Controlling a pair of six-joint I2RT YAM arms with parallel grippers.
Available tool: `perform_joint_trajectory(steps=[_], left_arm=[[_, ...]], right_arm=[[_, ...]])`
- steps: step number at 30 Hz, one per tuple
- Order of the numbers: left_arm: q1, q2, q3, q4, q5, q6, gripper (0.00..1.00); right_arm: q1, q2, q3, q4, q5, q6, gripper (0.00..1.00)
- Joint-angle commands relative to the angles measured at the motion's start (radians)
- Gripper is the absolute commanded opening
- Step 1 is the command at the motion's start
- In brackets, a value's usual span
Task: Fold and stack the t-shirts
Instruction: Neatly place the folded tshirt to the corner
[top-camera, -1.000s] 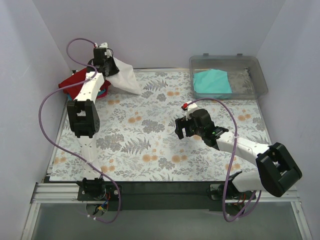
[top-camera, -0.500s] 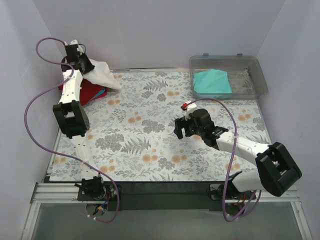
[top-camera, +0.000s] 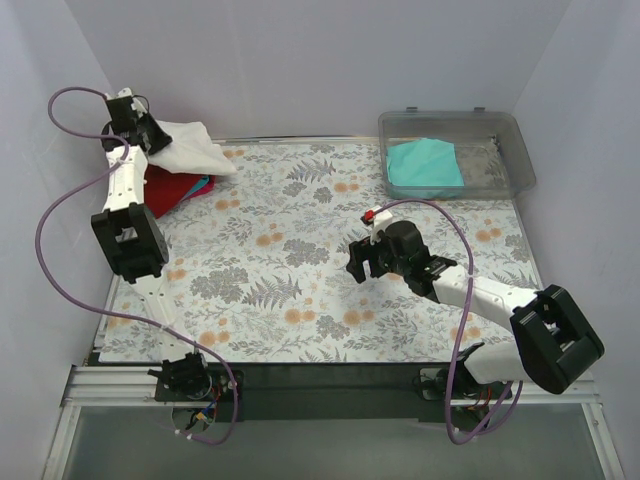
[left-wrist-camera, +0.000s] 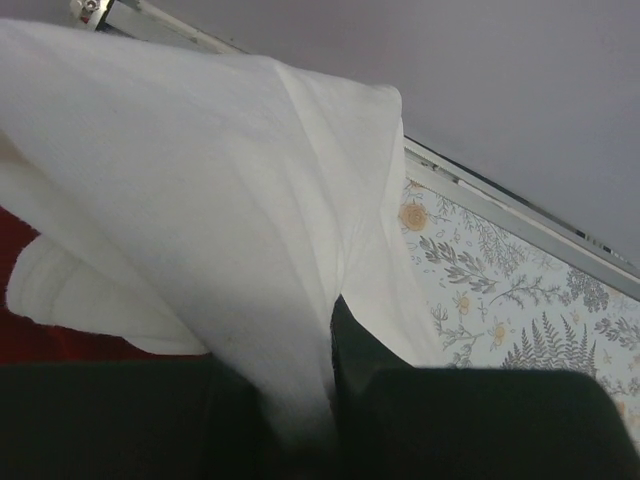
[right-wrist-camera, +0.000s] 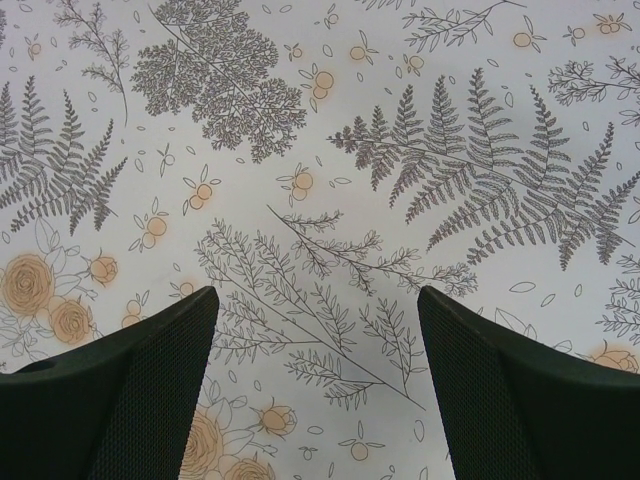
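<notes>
My left gripper (top-camera: 143, 133) is shut on a folded white t-shirt (top-camera: 190, 148), held at the far left corner above a stack of folded t-shirts with a red one (top-camera: 168, 186) on top and a blue edge showing beneath. In the left wrist view the white t-shirt (left-wrist-camera: 200, 200) fills much of the frame, pinched between the dark fingers (left-wrist-camera: 365, 345), with red cloth (left-wrist-camera: 30, 335) at the lower left. My right gripper (top-camera: 365, 262) hovers open over the floral table (top-camera: 300, 260) near the middle; in the right wrist view nothing lies between its fingers (right-wrist-camera: 150, 350). A teal t-shirt (top-camera: 425, 166) lies folded in the bin.
A clear plastic bin (top-camera: 505, 150) stands at the far right corner of the table. White walls close in on the left, back and right. The left arm's purple cable (top-camera: 60, 215) loops out towards the left wall.
The left arm has swung left towards the corner, carrying the white t-shirt further across the red stack. The right arm has stayed put.
</notes>
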Motion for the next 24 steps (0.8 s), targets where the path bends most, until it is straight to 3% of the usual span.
perform_joint_trajectory(steps=[1, 10, 24], left_arm=[[0.038, -0.149, -0.021, 0.069, 0.013, -0.017, 0.00], [0.096, -0.148, -0.083, 0.057, -0.041, -0.003, 0.00], [0.124, -0.062, -0.175, 0.027, -0.234, 0.034, 0.00]], right_arm=[[0.004, -0.030, -0.001, 0.048, -0.025, -0.008, 0.73], [0.004, -0.045, -0.017, 0.060, -0.042, -0.006, 0.73], [0.005, -0.073, -0.028, 0.065, -0.069, -0.005, 0.73]])
